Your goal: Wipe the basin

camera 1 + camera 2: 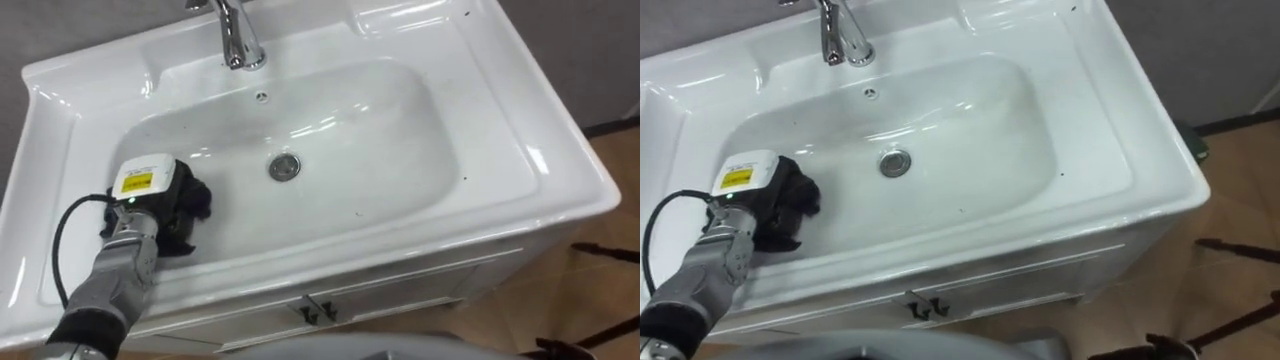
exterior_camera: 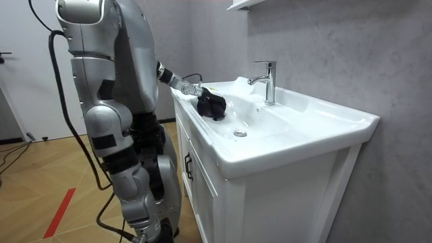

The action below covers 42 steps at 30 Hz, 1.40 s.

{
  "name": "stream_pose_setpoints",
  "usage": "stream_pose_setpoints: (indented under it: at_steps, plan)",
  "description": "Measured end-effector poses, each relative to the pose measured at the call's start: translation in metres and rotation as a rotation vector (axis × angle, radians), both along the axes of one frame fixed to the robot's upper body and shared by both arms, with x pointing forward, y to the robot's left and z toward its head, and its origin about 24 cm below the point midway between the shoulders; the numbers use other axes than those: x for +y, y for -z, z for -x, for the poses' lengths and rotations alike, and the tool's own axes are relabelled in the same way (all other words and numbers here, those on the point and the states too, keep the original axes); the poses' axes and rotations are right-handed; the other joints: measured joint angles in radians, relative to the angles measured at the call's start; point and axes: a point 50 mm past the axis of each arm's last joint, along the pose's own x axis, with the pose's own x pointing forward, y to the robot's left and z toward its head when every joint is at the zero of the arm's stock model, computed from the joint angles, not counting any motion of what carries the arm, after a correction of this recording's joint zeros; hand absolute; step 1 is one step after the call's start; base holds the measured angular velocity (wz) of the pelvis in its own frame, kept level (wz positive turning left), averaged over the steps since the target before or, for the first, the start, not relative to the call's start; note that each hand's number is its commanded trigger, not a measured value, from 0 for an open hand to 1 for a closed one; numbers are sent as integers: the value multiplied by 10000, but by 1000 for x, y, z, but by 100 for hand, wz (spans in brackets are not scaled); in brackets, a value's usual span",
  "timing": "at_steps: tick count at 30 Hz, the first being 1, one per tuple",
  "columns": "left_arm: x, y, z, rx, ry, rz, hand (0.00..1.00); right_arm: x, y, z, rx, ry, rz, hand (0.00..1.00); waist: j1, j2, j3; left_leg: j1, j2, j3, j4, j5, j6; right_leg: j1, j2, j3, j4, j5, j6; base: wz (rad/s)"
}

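The left hand [image 1: 147, 197] rests on a dark cloth [image 1: 196, 201] at the lower left of the white basin [image 1: 400, 150], against its sloping wall. The cloth probably hides its grasp, so clutching or pressing cannot be told. The drain [image 1: 284, 167] lies nearby at centre, with the chrome faucet [image 1: 238, 40] above.

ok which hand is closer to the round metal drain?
Left. The left hand sits on a black cloth at the left end of the white ceramic basin, left of the round metal drain; the right hand is not at the basin.
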Motion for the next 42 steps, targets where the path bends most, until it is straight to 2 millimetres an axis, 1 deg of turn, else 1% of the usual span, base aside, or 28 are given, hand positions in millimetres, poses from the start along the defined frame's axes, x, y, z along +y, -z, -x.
stream_pose_setpoints:
  at_steps: [3, 5, 6, 7, 9, 10, 11, 12, 15, 20, 24, 27, 31, 34, 36, 42]
  plan:
    - [-2, -2, -3, -473, -635, 702, 100, 5, 1, -5, -308, -13, -14, 0, 60, -35, 20, -2, -1, -134, -5, -10, -17, 49, 9, -99, 21, 0, 0, 10]
    - [-2, -10, -8, -991, -850, 1052, 100, 11, 2, -12, -696, -46, -115, 0, 90, -52, 25, -36, -1, -222, 12, -17, -29, 51, 23, -126, 3, 0, -1, 7]
    - [-3, -22, -14, -1580, -824, 1236, 100, 14, 3, -15, -894, -68, -190, 0, 90, -59, 33, -87, -2, -331, 42, -37, -63, 52, 35, -195, -76, -1, -3, 14]
    - [-5, -28, -19, -1933, -771, 1354, 100, 16, 3, -15, -959, -44, -235, 0, 90, -89, 45, -121, -5, -359, 39, -42, -71, 63, 43, -236, -129, 0, -4, 23]
    - [-13, -51, -30, -3224, -398, 1664, 100, 19, 5, -15, -1092, 70, -343, 0, 235, -203, 83, -83, -38, -397, 23, -47, -81, 177, 30, -354, -187, 17, 25, 16]
    - [-14, -55, -32, -3460, -311, 1700, 100, 20, 5, -14, -1091, 90, -361, 0, 257, -240, 93, -54, -52, -419, 10, -47, -81, 221, 23, -361, -212, 22, 33, 7]
    - [-16, -67, -36, -4013, -176, 1764, 100, 22, 7, -11, -1039, 126, -410, 0, 281, -288, 77, -49, -62, -442, 1, -48, -81, 272, 24, -380, -298, 40, 44, 5]
    - [-17, -78, -39, -4640, -81, 1802, 100, 24, 8, -9, -994, 152, -449, 0, 297, -309, 84, -45, -63, -465, -5, -48, -81, 316, 36, -391, -329, 83, 52, 4]
    - [-16, -96, -42, -5834, -119, 1805, 100, 29, 10, -6, -883, 218, -565, 0, 296, -289, 75, -44, -95, -536, -5, -49, -79, 324, 25, -376, -332, 93, 63, 0]
    - [-22, -114, -45, -6778, 223, 1892, 100, 30, 11, 3, -757, 615, -636, 0, 298, -194, 98, -39, -104, -574, -12, -49, -79, 340, 21, -361, -326, 95, 66, 0]
    - [-28, -129, -47, -7592, 505, 1952, 100, 30, 12, 9, -560, 536, -638, 0, 315, -134, 101, -16, -114, -593, -23, -49, -79, 378, 20, -373, -334, 93, 68, 0]
    - [-29, -137, -47, -7931, 605, 1972, 100, 30, 12, 11, -454, 536, -636, 0, 323, -106, 114, 4, -127, -573, -28, -49, -79, 390, 14, -365, -340, 87, 77, 0]
    - [-25, -139, -46, -8099, 407, 1885, 100, 30, 12, 13, -388, 574, -619, 0, 340, -96, 133, 3, -133, -560, -30, -48, -78, 392, 9, -371, -343, 87, 78, 0]
    - [-20, -140, -46, -8123, 187, 1768, 100, 29, 13, 18, -209, 653, -603, 0, 514, -38, 112, -3, -134, -573, -35, -48, -78, 364, 9, -342, -390, 83, 83, 0]
    - [-15, -140, -45, -8114, -88, 1648, 100, 28, 12, 20, -84, 671, -580, 0, 617, -18, 106, -21, -139, -580, -32, -48, -78, 366, 8, -351, -427, 83, 83, 0]
    - [4, -144, -41, -8327, -873, 1328, 100, 27, 12, 20, -58, 634, -531, 0, 747, -13, 106, -21, -149, -594, -28, -48, -78, 378, -3, -410, -354, 83, 83, 0]
